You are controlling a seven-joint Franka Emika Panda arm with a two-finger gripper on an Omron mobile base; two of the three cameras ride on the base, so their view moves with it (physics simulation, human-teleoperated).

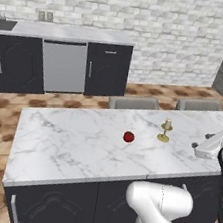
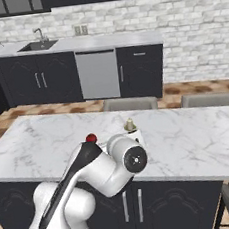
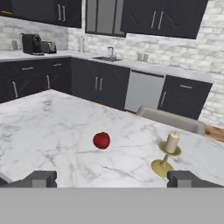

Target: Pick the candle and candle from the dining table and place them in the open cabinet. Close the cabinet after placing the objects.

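You are viewing the dining table (image 1: 68,142) with the arm raised above its near edge. The gripper (image 3: 111,179) is standing fully spread, with its two finger tips (image 3: 41,178) showing at the lower left and lower right of the hand view and nothing between them; this width is leaving room to straddle a narrow stem.

The cream candle on its brass candlestick (image 3: 167,154) is standing upright at the lower right of the hand view, just above the right tip. In the left base view it (image 1: 165,131) is sitting right of centre on the marble. The upright pose is probably favouring a side approach to the stem.

The red apple (image 3: 101,140) is resting at centre frame, apart from the candlestick, so you are unlikely to disturb it. The squat second candle cannot be located here.

The window above the sink is showing at the top centre of the hand view, well beyond the table. No transfer has begun.
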